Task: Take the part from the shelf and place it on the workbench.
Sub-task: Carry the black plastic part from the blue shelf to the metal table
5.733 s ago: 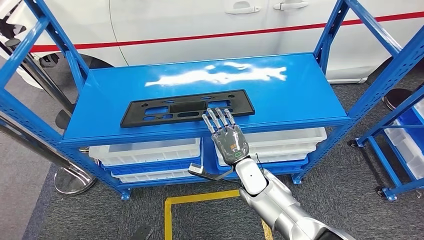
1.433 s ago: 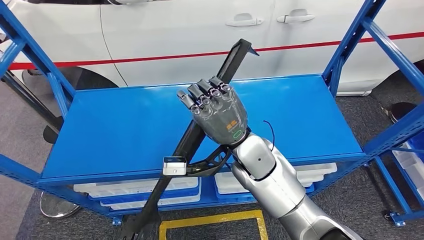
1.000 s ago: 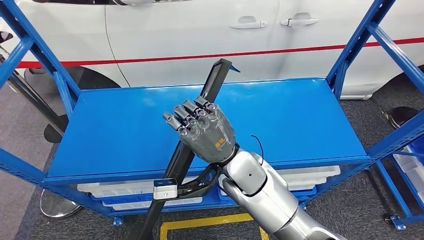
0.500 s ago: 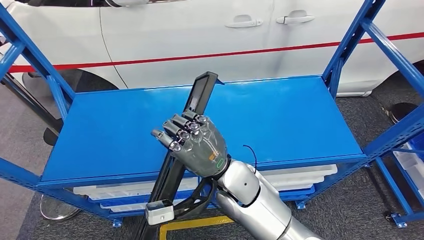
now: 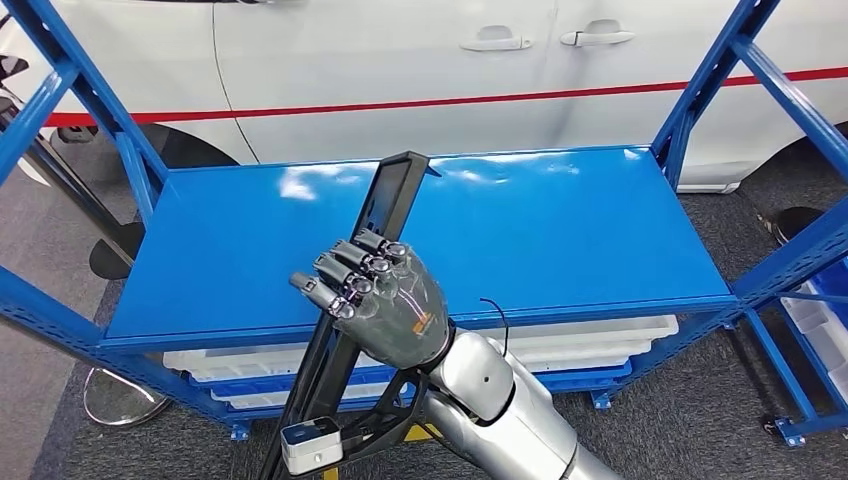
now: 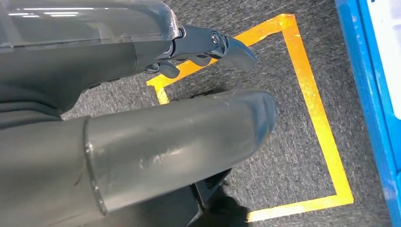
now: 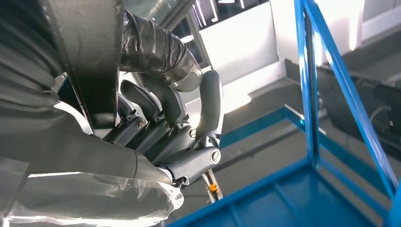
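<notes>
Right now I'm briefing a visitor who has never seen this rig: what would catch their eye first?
The right hand held up in mid-frame, its fingers wrapped around a long black part that stands steeply tilted in front of the blue shelf. Behind the shelf, a white car with a red stripe spans the background.

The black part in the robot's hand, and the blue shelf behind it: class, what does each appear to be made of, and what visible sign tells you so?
The black part looks like moulded plastic: a matt, dark, thin flat strip with no shine. The right hand grips it, tilted. The blue shelf looks like painted sheet metal: a smooth, glossy top with bright reflections, carried on angled blue posts.
</notes>
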Robot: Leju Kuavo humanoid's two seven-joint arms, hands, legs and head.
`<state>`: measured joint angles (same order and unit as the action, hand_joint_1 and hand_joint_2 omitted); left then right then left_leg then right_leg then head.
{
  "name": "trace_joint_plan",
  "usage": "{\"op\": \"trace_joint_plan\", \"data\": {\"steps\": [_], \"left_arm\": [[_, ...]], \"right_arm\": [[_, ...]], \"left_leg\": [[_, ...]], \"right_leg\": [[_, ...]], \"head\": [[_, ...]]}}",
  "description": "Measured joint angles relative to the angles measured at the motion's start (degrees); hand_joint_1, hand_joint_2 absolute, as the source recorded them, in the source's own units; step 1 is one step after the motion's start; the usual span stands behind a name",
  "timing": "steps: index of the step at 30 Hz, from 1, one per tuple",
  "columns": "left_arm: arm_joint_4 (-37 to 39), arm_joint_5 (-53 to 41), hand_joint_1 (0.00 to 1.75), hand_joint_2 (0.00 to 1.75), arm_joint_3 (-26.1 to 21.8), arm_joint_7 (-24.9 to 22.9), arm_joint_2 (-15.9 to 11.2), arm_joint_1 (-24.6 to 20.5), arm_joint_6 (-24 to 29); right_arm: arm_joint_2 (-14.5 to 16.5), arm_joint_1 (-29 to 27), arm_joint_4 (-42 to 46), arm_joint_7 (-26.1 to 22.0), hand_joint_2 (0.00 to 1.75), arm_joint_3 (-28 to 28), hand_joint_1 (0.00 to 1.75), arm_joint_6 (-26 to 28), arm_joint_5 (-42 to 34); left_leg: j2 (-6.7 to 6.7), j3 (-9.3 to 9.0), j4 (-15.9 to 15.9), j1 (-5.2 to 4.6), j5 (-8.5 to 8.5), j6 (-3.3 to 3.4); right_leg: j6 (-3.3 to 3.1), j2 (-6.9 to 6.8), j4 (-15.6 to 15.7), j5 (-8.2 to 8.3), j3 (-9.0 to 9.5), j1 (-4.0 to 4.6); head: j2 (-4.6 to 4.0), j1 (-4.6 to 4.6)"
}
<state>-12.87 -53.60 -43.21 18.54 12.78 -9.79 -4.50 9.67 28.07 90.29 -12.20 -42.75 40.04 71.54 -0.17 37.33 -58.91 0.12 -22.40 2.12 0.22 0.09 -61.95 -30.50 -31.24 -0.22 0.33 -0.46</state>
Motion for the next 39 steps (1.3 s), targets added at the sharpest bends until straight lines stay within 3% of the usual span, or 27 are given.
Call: {"op": "trace_joint_plan", "data": {"steps": [2,5,7,9,10,11,12,13,15,16,18,20,21,22,24,25,26,27,29,31,32,34,36,37,39], "left_arm": [[0.0,-0.01,0.0,0.0,0.03,-0.08,0.06,0.05,0.04],[0.02,-0.06,0.0,0.0,0.19,-0.2,0.09,0.2,0.07],[0.02,-0.14,0.0,0.0,0.27,-0.24,0.09,0.25,0.08],[0.02,-0.2,0.0,0.0,0.33,-0.27,0.1,0.15,0.08],[0.02,-0.21,0.0,0.0,0.37,-0.29,0.1,0.05,0.08],[0.02,-0.23,0.0,0.0,0.42,-0.33,0.1,-0.06,0.08],[0.02,-0.24,0.0,0.0,0.47,-0.4,0.1,-0.19,0.07],[0.02,-0.25,0.0,0.0,0.53,-0.46,0.1,-0.33,0.05],[0.02,-0.29,0.0,0.0,0.69,-0.56,0.1,-0.71,0.02],[0.02,-0.32,0.0,0.0,0.8,-0.6,0.1,-0.87,0.01],[0.02,-0.38,0.0,0.0,1.06,-0.76,0.1,-1.06,-0.04],[0.03,-0.45,0.0,0.0,1.32,-1.01,0.11,-1.09,-0.11],[0.04,-0.5,0.0,0.0,1.44,-1.11,0.12,-1.12,-0.15],[0.04,-0.54,0.0,0.0,1.55,-1.18,0.12,-1.15,-0.18],[0.04,-0.6,0.0,0.0,1.7,-1.25,0.1,-1.18,-0.23],[0.04,-0.62,0.0,0.0,1.73,-1.29,0.1,-1.14,-0.25],[0.04,-0.63,0.0,0.0,1.74,-1.33,0.1,-1.11,-0.27],[0.04,-0.68,0.0,0.0,1.75,-1.37,0.1,-1.09,-0.29],[0.04,-0.79,0.0,0.0,1.8,-1.42,0.1,-1.11,-0.36],[0.04,-0.84,0.0,0.0,1.91,-1.44,0.11,-1.17,-0.47],[0.04,-0.83,0.0,0.0,1.98,-1.44,0.11,-1.19,-0.55],[0.05,-0.79,0.0,0.0,2.11,-1.42,0.1,-1.21,-0.68],[0.06,-0.75,0.0,0.0,2.18,-1.43,0.09,-1.2,-0.73],[0.07,-0.72,0.0,0.0,2.19,-1.44,0.08,-1.18,-0.73],[0.07,-0.63,0.0,0.0,2.2,-1.45,0.08,-1.19,-0.73]], "right_arm": [[0.0,-0.02,0.5,-0.47,1.75,0.0,1.75,0.0,-0.81],[0.01,-0.26,0.74,-1.42,1.75,0.01,1.75,-0.01,-2.19],[0.03,-0.32,0.77,-1.69,1.75,0.02,1.75,-0.02,-2.68],[0.04,-0.39,0.71,-1.75,1.75,0.04,1.75,-0.02,-2.8],[0.04,-0.44,0.62,-1.7,1.75,0.09,1.75,-0.02,-2.71],[0.04,-0.48,0.49,-1.63,1.75,0.19,1.75,-0.02,-2.57],[0.04,-0.49,0.34,-1.56,1.75,0.4,1.75,-0.02,-2.41],[0.04,-0.49,0.21,-1.5,1.75,0.7,1.75,-0.02,-2.27],[0.16,-0.44,0.04,-1.44,1.75,1.65,1.75,-0.02,-1.88],[0.3,-0.4,-0.03,-1.43,1.75,2.24,1.75,-0.02,-1.62],[0.6,-0.3,-0.19,-1.42,1.75,3.61,1.75,-0.02,-1.22],[0.73,-0.26,-0.34,-1.41,1.75,4.9,1.75,-0.02,-1.19],[0.74,-0.25,-0.39,-1.39,1.75,5.5,1.75,-0.02,-1.15],[0.74,-0.25,-0.44,-1.34,1.75,6.07,1.75,-0.02,-1.04],[0.73,-0.32,-0.61,-1.22,1.75,6.96,1.75,-0.02,-0.67],[0.73,-0.4,-0.72,-1.18,1.75,7.26,1.75,-0.02,-0.51],[0.72,-0.47,-0.84,-1.16,1.75,7.47,1.75,-0.02,-0.41],[0.72,-0.51,-0.96,-1.11,1.75,7.63,1.75,-0.02,-0.37],[0.72,-0.49,-1.09,-0.81,1.75,7.79,1.75,-0.02,-0.39],[0.77,-0.4,-1.17,-0.29,1.75,7.85,1.75,-0.02,-0.33],[0.79,-0.34,-1.23,-0.02,1.75,7.87,1.75,-0.02,-0.25],[0.83,-0.28,-1.46,0.37,1.75,7.93,1.75,-0.02,-0.08],[0.85,-0.2,-1.76,0.52,1.75,7.96,1.75,-0.02,-0.01],[0.87,-0.17,-1.88,0.57,1.75,7.96,1.75,-0.02,0.01],[0.93,-0.13,-2.09,0.63,1.75,7.97,1.75,-0.02,0.07]], "left_leg": [[-0.03,0.22,-0.05,-0.06,0.6,-0.65],[-0.14,0.78,-0.13,-0.06,0.81,-1.67],[-0.22,2.24,-3.75,0.01,-3.04,-2.27],[-0.17,4.02,-10.85,0.22,-8.43,-2.77],[-0.16,4.39,-13.84,0.32,-9.77,-2.94],[-0.16,3.97,-15.21,0.4,-9.87,-3.04],[-0.15,2.52,-14.48,0.46,-8.95,-3.08],[-0.15,0.11,-11.79,0.52,-7.6,-3.04],[-0.17,-5.61,-3.65,0.48,-6.58,-2.73],[-0.22,-7.42,-0.79,0.36,-6.68,-2.44],[-0.31,-8.36,1.23,0.04,-6.81,-1.77],[-0.16,-7.9,1.56,0.2,-5.83,-0.83],[-0.02,-7.54,1.77,0.31,-5.22,-0.29],[0.12,-7.04,1.91,0.41,-4.58,0.16],[0.26,-5.5,1.75,0.26,-3.48,0.63],[0.29,-4.66,1.62,0.17,-2.95,0.66],[0.31,-3.84,1.47,0.1,-2.46,0.63],[0.33,-3.06,1.25,0.06,-2.02,0.57],[0.31,-1.68,0.64,0.02,-1.35,0.33],[0.23,-0.7,0.06,-0.13,-0.75,-0.16],[0.21,-0.44,-0.06,-0.17,-0.42,-0.47],[0.18,-0.09,0.09,-0.19,0.35,-1.18],[0.09,0.71,-0.95,-0.07,-0.91,-1.78],[0.06,1.52,-2.88,0.0,-2.98,-2.06],[0.08,3.64,-9.66,0.25,-8.52,-2.55]], "right_leg": [[-0.26,0.09,2.78,0.49,1.29,0.26],[-1.19,0.02,3.29,1.9,0.32,0.1],[-1.87,-0.16,3.7,3.27,-0.88,-0.19],[-2.11,-0.26,3.63,4.35,-2.29,-0.18],[-2.1,-0.31,3.52,4.81,-3.02,-0.14],[-2.05,-0.36,3.37,5.23,-3.72,-0.13],[-1.96,-0.39,3.19,5.63,-4.41,-0.14],[-1.83,-0.4,3.01,6.01,-5.01,-0.16],[-1.4,-0.41,2.69,6.69,-5.84,-0.12],[-1.1,-0.43,2.63,7.05,-6.02,-0.09],[-0.4,-0.45,2.74,7.87,-6.15,-0.07],[0.3,-0.32,2.57,7.87,-6.42,-0.09],[0.53,-0.22,1.5,6.61,-6.95,-0.09],[0.7,-0.13,-0.77,4.42,-7.86,-0.11],[0.87,-0.07,-8.28,-0.91,-10.38,-0.2],[0.96,-0.08,-11.77,-2.49,-11.28,-0.21],[1.0,-0.08,-13.73,-2.84,-11.4,-0.21],[0.96,-0.09,-13.54,-2.04,-10.39,-0.21],[0.62,-0.08,-7.14,0.58,-5.21,-0.19],[0.17,-0.06,0.19,1.23,-0.4,0.06],[-0.04,-0.04,2.01,0.99,0.54,0.21],[-0.63,-0.06,2.73,1.48,0.34,0.31],[-1.59,-0.24,3.14,2.57,-0.42,0.08],[-2.0,-0.34,3.32,3.24,-1.01,-0.09],[-2.42,-0.43,3.32,4.44,-2.52,-0.11]], "head": [[0.0,0.0],[0.0,0.0],[0.0,-0.03],[0.0,-0.04],[0.0,-0.04],[0.0,-0.04],[0.0,-0.04],[0.0,-0.04],[0.0,-0.05],[0.0,-0.04],[0.0,-0.03],[0.0,-0.01],[0.0,0.01],[0.0,0.02],[0.0,0.03],[0.0,0.02],[0.0,0.02],[0.0,0.02],[0.0,0.01],[0.0,0.0],[0.0,0.01],[0.0,0.01],[0.0,-0.03],[0.0,-0.05],[0.0,-0.1]]}}
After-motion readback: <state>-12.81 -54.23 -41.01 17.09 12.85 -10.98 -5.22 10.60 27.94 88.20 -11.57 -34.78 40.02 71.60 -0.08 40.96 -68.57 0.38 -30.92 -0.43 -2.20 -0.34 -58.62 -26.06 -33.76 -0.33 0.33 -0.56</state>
